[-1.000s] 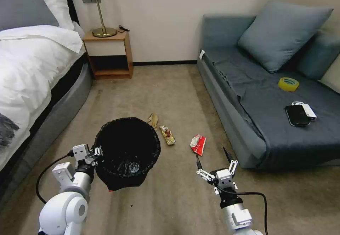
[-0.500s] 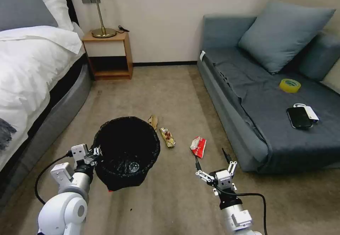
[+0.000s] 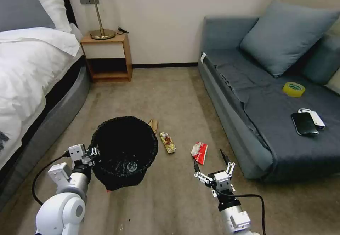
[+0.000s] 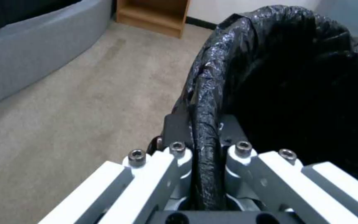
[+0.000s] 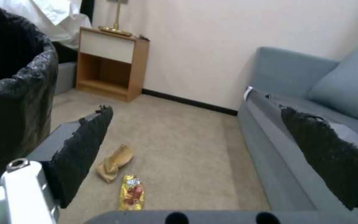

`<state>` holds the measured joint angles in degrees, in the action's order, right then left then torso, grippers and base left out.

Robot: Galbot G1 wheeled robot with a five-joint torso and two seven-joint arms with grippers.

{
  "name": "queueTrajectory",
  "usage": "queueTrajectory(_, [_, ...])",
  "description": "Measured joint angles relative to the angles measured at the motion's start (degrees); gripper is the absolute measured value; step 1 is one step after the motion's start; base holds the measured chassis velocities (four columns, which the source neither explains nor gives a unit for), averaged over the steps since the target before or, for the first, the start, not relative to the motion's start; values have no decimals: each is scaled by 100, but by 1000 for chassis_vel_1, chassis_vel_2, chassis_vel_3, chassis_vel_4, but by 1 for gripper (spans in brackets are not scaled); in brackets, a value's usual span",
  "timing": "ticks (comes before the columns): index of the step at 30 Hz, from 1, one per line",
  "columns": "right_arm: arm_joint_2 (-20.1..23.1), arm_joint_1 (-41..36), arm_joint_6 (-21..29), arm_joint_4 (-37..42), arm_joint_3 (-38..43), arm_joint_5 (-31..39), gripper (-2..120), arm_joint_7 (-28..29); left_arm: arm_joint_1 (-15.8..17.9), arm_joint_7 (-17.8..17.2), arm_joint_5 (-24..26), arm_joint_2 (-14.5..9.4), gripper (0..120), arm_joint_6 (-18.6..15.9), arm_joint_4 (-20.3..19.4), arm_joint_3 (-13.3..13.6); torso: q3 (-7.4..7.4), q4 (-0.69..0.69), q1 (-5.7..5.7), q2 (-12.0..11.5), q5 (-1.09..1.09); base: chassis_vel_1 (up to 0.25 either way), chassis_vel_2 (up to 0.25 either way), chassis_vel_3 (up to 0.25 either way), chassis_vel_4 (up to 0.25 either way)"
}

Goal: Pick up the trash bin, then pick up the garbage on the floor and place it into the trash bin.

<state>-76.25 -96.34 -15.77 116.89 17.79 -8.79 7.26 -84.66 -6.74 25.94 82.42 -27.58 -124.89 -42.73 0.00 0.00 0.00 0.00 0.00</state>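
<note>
1. The small round trash bin lined with crinkly black plastic stands on the beige carpet at the lower left of the head view, with a bit of red at its base.
2. The left gripper sits at the bin's nine o'clock, pinching the bag-covered rim; the left wrist view shows the rim squeezed between the two fingers.
3. The right gripper hovers over bare carpet at the bin's three o'clock, its claw spread wide; the serrated black pads stand well apart.
4. A red-and-white crumpled wrapper lies on the carpet just beyond the right gripper, at its twelve o'clock.
5. A narrow multicoloured snack wrapper lies between the bin and the red-and-white wrapper, at the bin's two o'clock.
6. A tan crumpled scrap lies just beside the bin's far rim, at its one o'clock.
7. A grey-blue fabric sofa runs along the right side.
</note>
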Motion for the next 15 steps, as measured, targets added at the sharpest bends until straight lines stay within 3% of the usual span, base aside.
queueTrajectory(15, [-10,10,-63,-51,-19,17,100,-47,9,19,9,-4,5,1,-24,6,0,0,0,0,1,-129,133,132,-127])
